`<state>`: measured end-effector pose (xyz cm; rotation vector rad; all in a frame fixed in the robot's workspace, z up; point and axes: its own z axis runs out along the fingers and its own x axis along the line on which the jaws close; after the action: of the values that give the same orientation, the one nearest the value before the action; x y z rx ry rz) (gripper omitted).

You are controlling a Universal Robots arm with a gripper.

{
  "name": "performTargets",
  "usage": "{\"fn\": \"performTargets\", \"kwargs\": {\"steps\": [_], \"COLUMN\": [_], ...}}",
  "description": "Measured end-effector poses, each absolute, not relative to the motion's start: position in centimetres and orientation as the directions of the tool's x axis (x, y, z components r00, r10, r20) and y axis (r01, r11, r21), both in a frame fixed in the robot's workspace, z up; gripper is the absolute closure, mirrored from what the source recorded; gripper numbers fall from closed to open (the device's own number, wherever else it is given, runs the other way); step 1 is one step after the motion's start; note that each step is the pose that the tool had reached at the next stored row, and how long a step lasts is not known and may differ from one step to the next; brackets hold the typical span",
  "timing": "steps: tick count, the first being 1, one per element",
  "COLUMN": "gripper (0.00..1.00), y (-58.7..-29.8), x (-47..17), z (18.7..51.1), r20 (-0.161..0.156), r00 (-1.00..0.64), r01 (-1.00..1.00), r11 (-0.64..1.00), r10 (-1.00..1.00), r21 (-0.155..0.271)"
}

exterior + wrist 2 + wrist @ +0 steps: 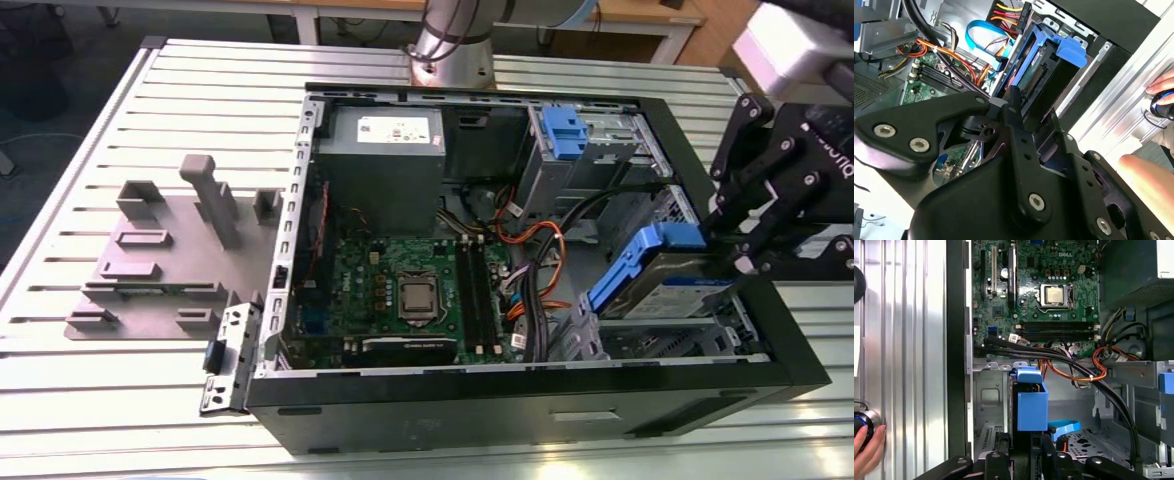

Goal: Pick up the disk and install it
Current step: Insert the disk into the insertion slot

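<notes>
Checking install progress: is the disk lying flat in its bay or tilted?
Tilted: in the exterior view the disk slants steeply, blue-framed end raised.

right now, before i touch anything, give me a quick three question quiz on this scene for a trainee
1. True or false: the computer case is open, with its motherboard showing.
2. Pick one: the tool is shut on A) a cable, B) the disk, C) nothing.
3. Fill in: the disk's carrier bracket is coloured ____.

Key: 1 true; 2 B; 3 blue.
</notes>
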<state>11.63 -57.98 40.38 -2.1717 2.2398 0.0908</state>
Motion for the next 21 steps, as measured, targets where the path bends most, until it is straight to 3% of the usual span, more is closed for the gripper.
{"fn": "performTargets", "kwargs": {"steps": [21], "gripper": [0.64], "y": [-58.0], "x": [11.6], "z": [38.1], "r20": [-0.055], "r00": [-0.032], "r01": [-0.999], "r11": [0.03], "r10": [-0.998], "r21": [0.028]}}
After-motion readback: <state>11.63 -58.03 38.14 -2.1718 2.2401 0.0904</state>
